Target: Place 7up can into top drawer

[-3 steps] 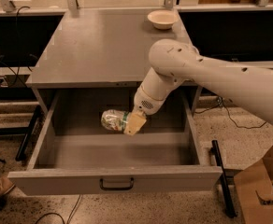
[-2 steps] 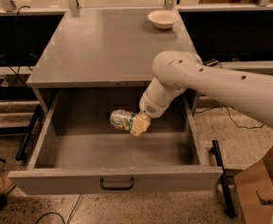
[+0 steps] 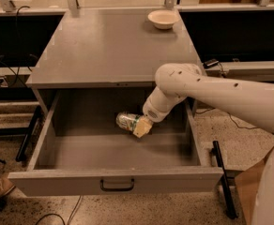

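The top drawer (image 3: 113, 181) of the grey cabinet is pulled wide open, with a flat front panel and a dark handle (image 3: 117, 186). My gripper (image 3: 138, 125) reaches down into the drawer from the right and is letting go of the 7up can (image 3: 126, 121), a whitish-silver can with green markings. The can lies on its side between the opening fingers (image 3: 142, 127), over the back middle of the drawer, a little above its floor.
A round cream bowl (image 3: 163, 18) sits on the cabinet top (image 3: 109, 46) at the back right. A cardboard box (image 3: 249, 191) stands on the floor at the right. Dark cables and a shelf frame are at the left.
My arm has moved to the right and down into the drawer, carrying the can with it. The can is now being let go.
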Robot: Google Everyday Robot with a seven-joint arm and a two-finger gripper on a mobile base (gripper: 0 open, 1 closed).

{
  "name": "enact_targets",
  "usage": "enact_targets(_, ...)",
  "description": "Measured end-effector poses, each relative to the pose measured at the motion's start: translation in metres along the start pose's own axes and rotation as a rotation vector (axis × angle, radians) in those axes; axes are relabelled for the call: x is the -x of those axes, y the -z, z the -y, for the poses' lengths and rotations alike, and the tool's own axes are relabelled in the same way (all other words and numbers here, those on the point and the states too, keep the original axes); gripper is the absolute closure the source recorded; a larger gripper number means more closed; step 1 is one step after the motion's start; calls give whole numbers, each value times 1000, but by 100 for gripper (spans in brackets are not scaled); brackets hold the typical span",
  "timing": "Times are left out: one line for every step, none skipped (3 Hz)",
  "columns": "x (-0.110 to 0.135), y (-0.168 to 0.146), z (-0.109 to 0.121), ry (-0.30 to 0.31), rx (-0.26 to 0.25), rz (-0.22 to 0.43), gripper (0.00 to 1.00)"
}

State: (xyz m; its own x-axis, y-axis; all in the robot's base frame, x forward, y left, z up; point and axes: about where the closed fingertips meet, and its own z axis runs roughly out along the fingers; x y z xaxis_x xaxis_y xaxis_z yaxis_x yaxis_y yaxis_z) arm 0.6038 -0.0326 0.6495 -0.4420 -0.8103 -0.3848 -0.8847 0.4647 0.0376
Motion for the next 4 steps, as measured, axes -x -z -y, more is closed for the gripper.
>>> enact_targets(-3, -1, 1, -14, -7, 31, 26)
enact_targets(-7, 9, -2, -23, -18, 77, 3)
enact_targets(-18, 29, -17, -43, -21, 91, 0)
enact_targets(-37, 72, -36, -79, -29, 82, 0)
